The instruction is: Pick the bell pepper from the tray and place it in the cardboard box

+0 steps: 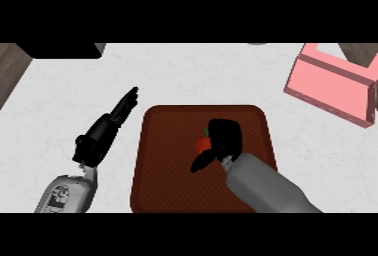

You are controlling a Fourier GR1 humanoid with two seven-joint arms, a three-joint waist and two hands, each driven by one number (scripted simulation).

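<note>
A dark brown tray (170, 150) lies on the white counter in the middle of the head view. A red bell pepper (201, 143) with a green stem sits on it, mostly hidden behind my right hand (225, 139). That hand covers the pepper from the right, its fingers bent down over it and its thumb hanging below left. Whether the fingers close round the pepper I cannot tell. My left hand (103, 135) rests left of the tray with straight fingers pointing up and away. The box (332, 95), pink in colour, stands at the upper right.
A black object (59, 50) sits at the counter's far left corner. Dark wood floor shows at the left edge (11, 70) and behind the box. White counter lies between the tray and the box.
</note>
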